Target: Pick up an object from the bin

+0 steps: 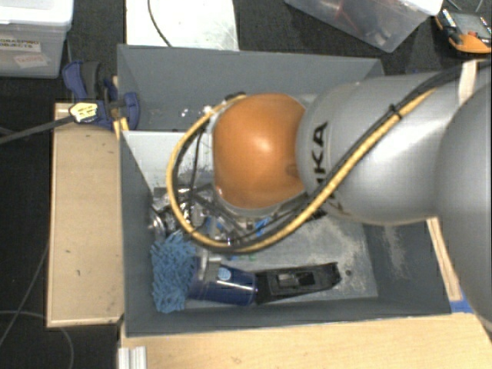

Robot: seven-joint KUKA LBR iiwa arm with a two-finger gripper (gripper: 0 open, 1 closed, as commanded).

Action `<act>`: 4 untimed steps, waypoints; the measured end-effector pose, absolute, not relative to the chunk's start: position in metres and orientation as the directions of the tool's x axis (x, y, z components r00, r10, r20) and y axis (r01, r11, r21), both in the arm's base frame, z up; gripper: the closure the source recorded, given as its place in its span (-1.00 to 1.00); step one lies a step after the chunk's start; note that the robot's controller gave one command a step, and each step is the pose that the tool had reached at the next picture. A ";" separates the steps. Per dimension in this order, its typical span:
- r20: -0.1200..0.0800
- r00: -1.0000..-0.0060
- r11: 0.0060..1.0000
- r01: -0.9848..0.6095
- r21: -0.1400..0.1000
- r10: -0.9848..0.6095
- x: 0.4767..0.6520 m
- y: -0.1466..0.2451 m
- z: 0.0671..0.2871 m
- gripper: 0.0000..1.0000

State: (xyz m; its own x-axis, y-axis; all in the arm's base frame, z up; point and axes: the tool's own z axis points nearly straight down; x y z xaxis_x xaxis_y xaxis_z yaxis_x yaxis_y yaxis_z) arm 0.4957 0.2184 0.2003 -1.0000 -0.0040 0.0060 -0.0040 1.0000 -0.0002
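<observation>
The gripper (pixel 206 244) hangs under the orange wrist cover (pixel 254 148) near the front-left of the bin (pixel 254 71), just above where a fluffy blue cloth (pixel 169 271) meets a dark blue tube (pixel 227 289), and we honestly can't tell if it's clenched or released. Of the 3 things down there, we'd guess the cloth is easiest: soft, light, unbreakable, just pinch a bunched fold. The tube looks slick and might roll, and the flat black gadget (pixel 300 280) looks stiff and low.

Matt grey metal bin (pixel 254 71), fuzzy blue cloth (pixel 169 271), black obj (pixel 296 280) prob. matt plastic, glossy orange cover (pixel 257 148)
</observation>
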 end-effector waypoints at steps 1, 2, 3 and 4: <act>-0.001 -1.000 1.000 0.003 0.002 0.003 0.498 0.217 0.205 -1.00; -0.003 -0.955 0.955 -0.298 0.001 -0.298 0.484 0.235 0.105 -1.00; -0.008 -0.938 0.938 -0.348 0.002 -0.348 0.484 0.248 0.153 -1.00; 0.004 -0.986 0.986 -0.168 0.001 -0.168 0.485 0.226 0.100 -1.00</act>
State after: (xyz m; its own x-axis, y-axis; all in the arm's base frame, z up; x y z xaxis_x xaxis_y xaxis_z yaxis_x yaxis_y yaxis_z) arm 0.4846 0.2257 0.0996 -0.9858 -0.1679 0.0041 -0.1679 0.9858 0.0006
